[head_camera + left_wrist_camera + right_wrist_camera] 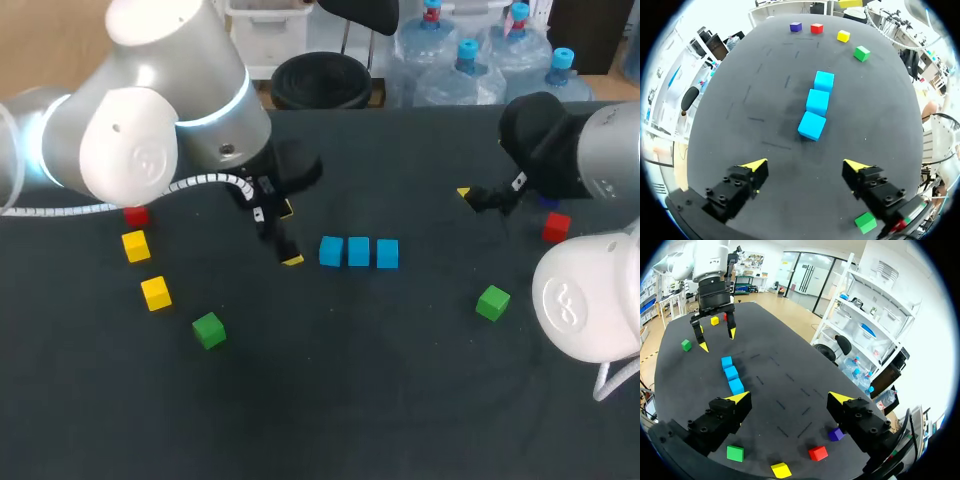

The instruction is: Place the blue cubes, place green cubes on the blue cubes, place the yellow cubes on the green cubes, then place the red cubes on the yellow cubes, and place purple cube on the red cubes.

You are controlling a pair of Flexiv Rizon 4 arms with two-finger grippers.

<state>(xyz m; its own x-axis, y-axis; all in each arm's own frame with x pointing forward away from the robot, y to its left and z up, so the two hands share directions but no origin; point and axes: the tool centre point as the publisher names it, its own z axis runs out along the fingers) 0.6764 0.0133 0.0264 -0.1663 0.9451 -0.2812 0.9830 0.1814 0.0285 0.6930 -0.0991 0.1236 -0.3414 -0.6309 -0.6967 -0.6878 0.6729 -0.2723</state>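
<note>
Seen from above, a dark table (330, 400) holds small coloured cubes, each resting directly on the surface.

At the far left, the left red cube (136, 215) sits partly tucked under my left arm. Nearer me come the first yellow cube (135, 245), then the second yellow cube (155, 292), then the left green cube (208, 329). All 4 stand apart from each other. In the left wrist view this green cube (865, 222) lies just beside one finger.

My left gripper (289, 235) hangs over the table left of centre. Its wrist view shows the gripper (806, 165) spread wide with nothing between the yellow tips.

Just ahead of it lies the row of 3 blue cubes (358, 251), close together in a line near the table's middle (817, 102).

To the right, my right gripper (478, 197) is over the table, well apart from the blue row. In its wrist view the gripper (789, 398) is also spread wide and holds nothing.

The right green cube (492, 301) lies nearer me than that gripper. The right red cube (556, 227) sits close to my right arm. The right wrist view shows the purple cube (836, 434) just beside this red cube, and the right yellow cube (781, 470) near them.
</note>
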